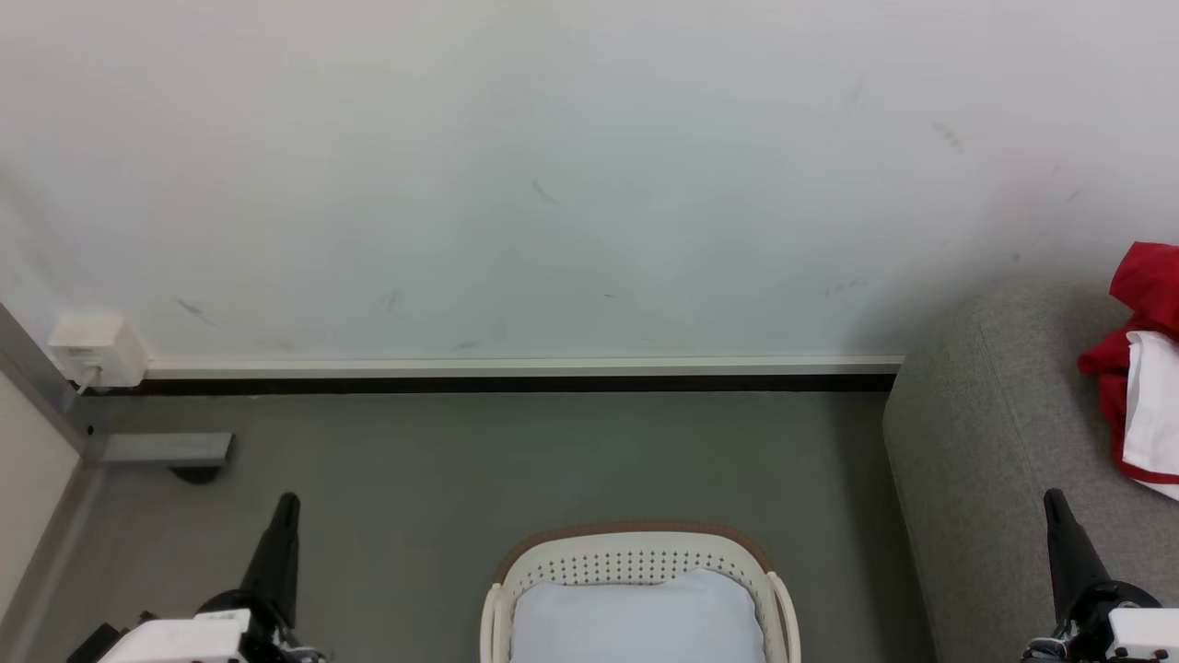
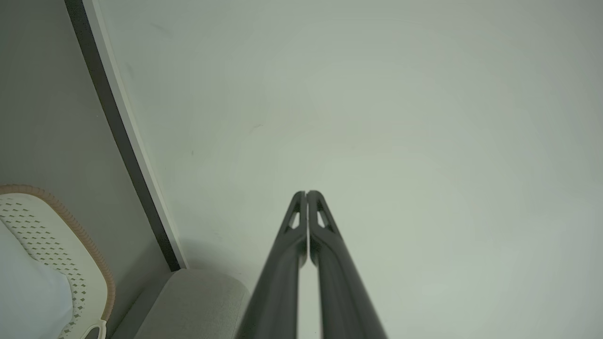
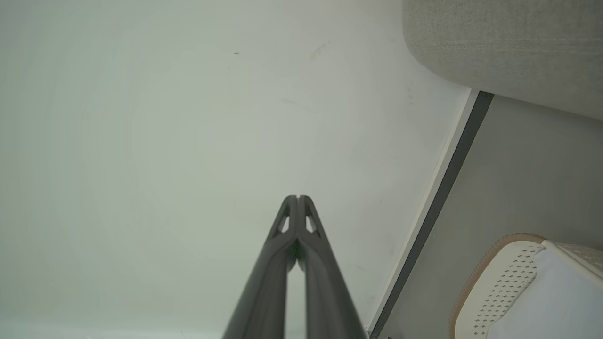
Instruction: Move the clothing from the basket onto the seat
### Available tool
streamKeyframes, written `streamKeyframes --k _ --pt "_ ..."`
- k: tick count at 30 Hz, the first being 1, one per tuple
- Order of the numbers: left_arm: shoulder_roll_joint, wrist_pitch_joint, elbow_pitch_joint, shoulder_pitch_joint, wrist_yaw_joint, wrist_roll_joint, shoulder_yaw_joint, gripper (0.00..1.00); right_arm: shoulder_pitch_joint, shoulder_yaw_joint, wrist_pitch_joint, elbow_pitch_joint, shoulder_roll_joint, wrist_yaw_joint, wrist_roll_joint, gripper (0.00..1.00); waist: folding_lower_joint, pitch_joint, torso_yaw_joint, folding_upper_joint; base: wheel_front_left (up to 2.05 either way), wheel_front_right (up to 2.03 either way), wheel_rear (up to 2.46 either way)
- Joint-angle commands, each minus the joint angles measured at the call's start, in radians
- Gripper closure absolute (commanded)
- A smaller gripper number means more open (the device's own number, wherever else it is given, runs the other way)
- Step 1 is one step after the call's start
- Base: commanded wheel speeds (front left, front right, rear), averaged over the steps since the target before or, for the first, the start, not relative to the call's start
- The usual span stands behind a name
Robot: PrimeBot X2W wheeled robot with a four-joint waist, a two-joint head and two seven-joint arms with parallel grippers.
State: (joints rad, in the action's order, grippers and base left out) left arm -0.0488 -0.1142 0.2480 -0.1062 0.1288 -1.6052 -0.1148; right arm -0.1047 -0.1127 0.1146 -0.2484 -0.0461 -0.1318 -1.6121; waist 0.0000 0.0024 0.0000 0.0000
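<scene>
While one basket point(image 1: 636, 560) holds one pad point(image 1: 636, 626), one clothing heap point(image 1: 1140, 285) on seat point(image 1: 976, 433)

Basket point(image 1: 636, 551): near part cut off by the head view's lower edge; interior covered by pale blue pad point(image 1: 636, 619), so what lies beneath is hidden.
Clothing point(image 1: 1135, 364): red-and-white heap on seat point(image 1: 976, 442), cut off at right edge.
Wall box point(image 1: 97, 350): label too small to read.

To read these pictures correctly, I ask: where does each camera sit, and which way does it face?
Head view: from the head, down at the basket and wall; left hand and right hand below.
Left wrist view: along the shut left hand, toward the wall.
Right wrist view: likewise, along the shut right hand.
Shared: basket and sofa.
</scene>
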Motion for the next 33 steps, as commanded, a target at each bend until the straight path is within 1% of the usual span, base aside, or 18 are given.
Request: streamKeyframes --k 1,33 --pt "-0.002 -0.004 -0.003 -0.009 0.004 -0.013 -0.002 1.00 -0.012 -0.004 0.003 0.005 -0.008 0.002 -0.001 1.00 0.0000 0.000 0.000 0.0000 0.00 0.00 0.00" --pt "-0.002 -0.004 -0.004 -0.009 0.004 -0.013 -0.002 1.00 -0.012 -0.004 0.003 0.005 -0.008 0.002 -0.001 1.00 0.0000 0.000 0.000 0.0000 0.00 0.00 0.00"
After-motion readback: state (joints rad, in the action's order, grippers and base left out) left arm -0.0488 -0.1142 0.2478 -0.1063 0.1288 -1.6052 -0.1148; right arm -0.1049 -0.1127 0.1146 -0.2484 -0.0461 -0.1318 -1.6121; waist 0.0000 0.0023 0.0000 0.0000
